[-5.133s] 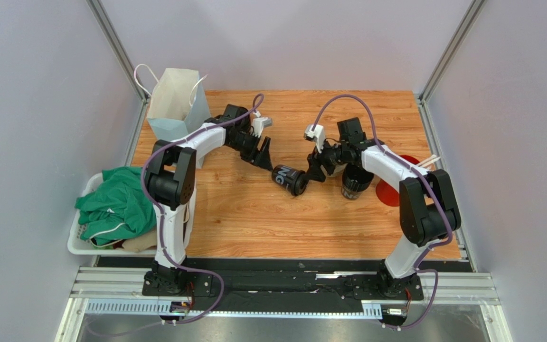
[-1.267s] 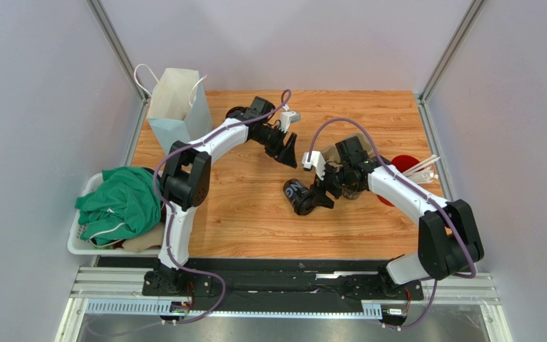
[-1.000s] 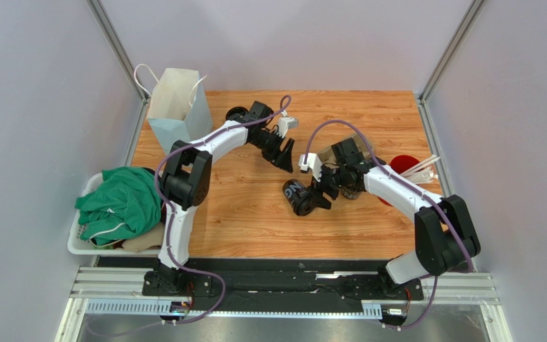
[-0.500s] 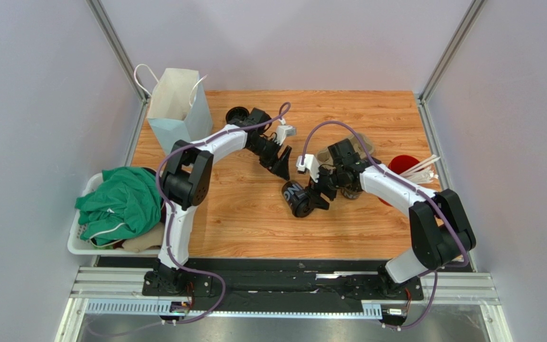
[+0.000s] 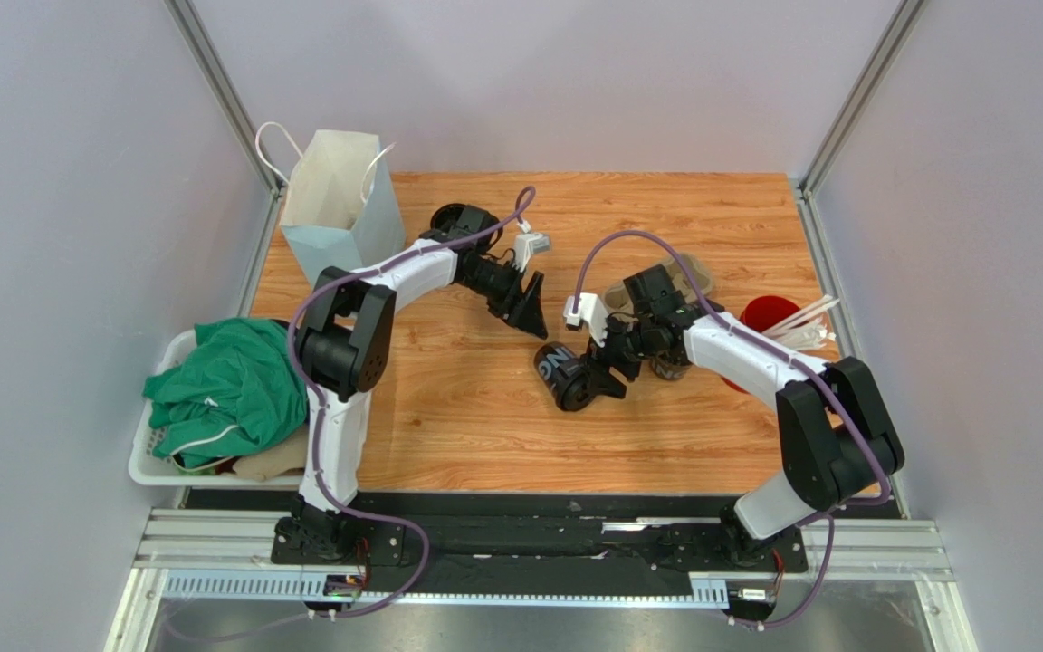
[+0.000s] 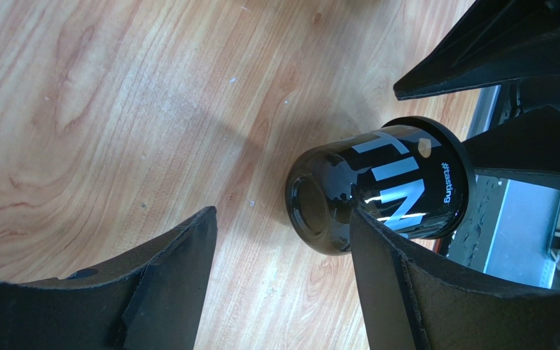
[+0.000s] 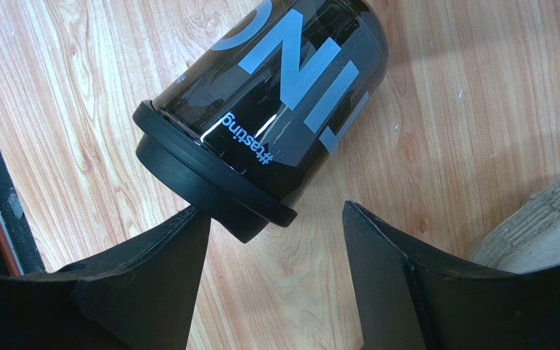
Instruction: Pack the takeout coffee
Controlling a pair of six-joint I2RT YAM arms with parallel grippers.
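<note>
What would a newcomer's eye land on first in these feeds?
The black coffee cup lying on its side mid-table, lid end at the fingertips of the open right hand. The open left hand faces its base from the far side. Then the white paper bag standing at the far-left corner.

High rear overview of the table (image 5: 486,435); wrist cameras close, downward, sharing the takeout coffee (image 6: 385,191).

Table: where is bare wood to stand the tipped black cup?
Free: the table between the black cup and the arm bases; the far right corner. Crowded: the middle, between left gripper and right gripper, and beside the red cup.
</note>
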